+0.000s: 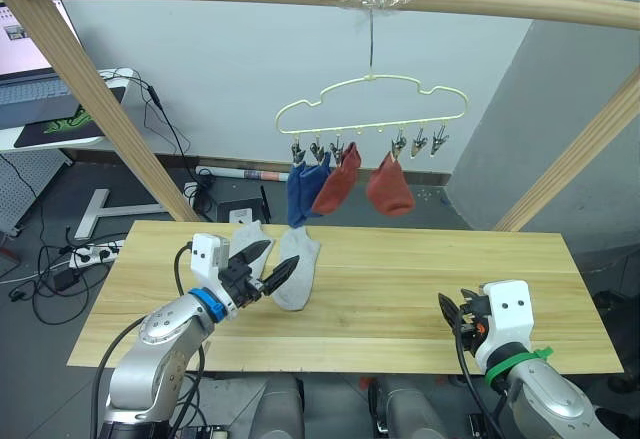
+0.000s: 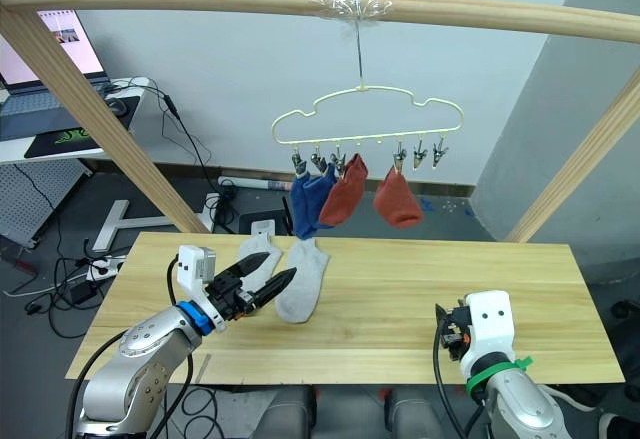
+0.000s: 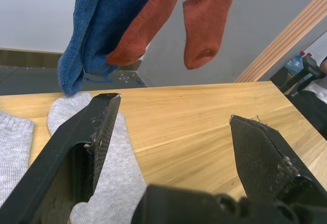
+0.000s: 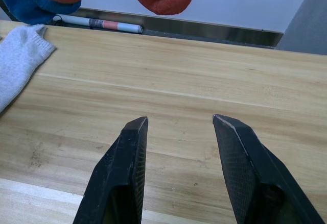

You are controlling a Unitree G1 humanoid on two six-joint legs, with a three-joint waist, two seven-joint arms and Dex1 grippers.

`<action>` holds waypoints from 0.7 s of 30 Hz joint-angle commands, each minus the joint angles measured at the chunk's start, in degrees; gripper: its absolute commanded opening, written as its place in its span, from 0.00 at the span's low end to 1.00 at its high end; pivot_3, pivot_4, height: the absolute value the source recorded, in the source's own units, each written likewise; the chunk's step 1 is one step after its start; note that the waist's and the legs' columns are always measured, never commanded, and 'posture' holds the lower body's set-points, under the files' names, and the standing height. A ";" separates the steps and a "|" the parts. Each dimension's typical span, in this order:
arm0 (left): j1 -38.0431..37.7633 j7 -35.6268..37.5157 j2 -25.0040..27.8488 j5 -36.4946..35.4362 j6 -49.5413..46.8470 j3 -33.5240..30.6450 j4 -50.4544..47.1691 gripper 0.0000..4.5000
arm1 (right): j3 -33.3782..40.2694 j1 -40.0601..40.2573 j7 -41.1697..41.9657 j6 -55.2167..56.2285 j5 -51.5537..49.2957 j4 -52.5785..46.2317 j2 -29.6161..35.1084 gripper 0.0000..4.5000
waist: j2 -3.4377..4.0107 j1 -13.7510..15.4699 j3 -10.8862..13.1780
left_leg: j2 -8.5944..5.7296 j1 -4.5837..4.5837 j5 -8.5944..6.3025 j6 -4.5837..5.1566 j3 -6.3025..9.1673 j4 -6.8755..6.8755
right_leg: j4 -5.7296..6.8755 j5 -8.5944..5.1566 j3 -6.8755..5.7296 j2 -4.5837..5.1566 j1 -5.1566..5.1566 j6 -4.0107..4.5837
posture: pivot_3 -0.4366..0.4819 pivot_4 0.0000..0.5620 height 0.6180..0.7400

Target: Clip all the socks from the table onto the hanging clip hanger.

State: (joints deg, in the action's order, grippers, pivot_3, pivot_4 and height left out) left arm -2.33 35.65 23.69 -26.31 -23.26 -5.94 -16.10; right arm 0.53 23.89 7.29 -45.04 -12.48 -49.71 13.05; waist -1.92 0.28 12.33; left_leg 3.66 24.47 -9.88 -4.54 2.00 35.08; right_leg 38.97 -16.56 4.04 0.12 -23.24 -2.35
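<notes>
— What's on the clip hanger (image 1: 372, 101)?
— Four socks, clipped along its row: two blue socks (image 1: 303, 191) at the left, then two rust red socks (image 1: 389, 187), all dangling above the bench's (image 1: 420, 289) far edge.
— And the grey pair?
— Both lying flat on the bench. One grey sock (image 1: 297, 269) sits just beside the left claw (image 1: 262, 268); the other grey sock (image 1: 246, 236) lies behind that claw.
— The claws?
— Left claw spread wide, empty, one finger over the nearer grey sock. Right claw (image 4: 179, 127) parted, empty, low over bare bench wood, well apart from the socks.
</notes>
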 commanded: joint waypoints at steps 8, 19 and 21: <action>-0.65 0.35 0.17 0.02 1.43 0.00 -2.02 0.87 | 1.13 -0.41 0.20 0.55 -0.06 -1.15 0.45 0.46 | 0.00 -0.03 0.00 | 0.00 0.00 0.00 0.00 -0.01 -0.02 | -0.01 0.00 0.01 0.01 -0.01 0.01 | 0.56 0.32 1.00; -0.97 0.37 0.17 -0.14 1.48 -0.12 -2.42 0.87 | 1.24 -0.53 0.20 0.09 -0.11 -1.20 0.53 0.46 | 0.00 -0.03 0.00 | 0.00 0.00 0.00 0.00 -0.02 -0.04 | -0.03 -0.01 0.01 0.01 -0.03 0.02 | 0.56 0.32 1.00; -0.96 0.39 0.19 -0.14 1.48 -0.12 -2.43 0.87 | 1.27 -0.52 0.17 0.03 -0.14 -1.24 0.53 0.46 | 0.00 -0.03 0.00 | 0.00 0.00 0.00 0.00 -0.02 -0.05 | -0.03 -0.02 0.02 0.02 -0.03 0.02 | 0.56 0.32 1.00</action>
State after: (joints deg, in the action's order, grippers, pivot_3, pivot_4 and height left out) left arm -3.23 35.69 23.68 -26.26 -23.08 -5.92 -16.12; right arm 0.94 23.50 7.38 -45.38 -12.49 -49.71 13.27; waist -1.92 0.25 12.33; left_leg 3.66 24.47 -9.88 -4.55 1.98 35.04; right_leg 38.94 -16.57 4.05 0.14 -23.27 -2.32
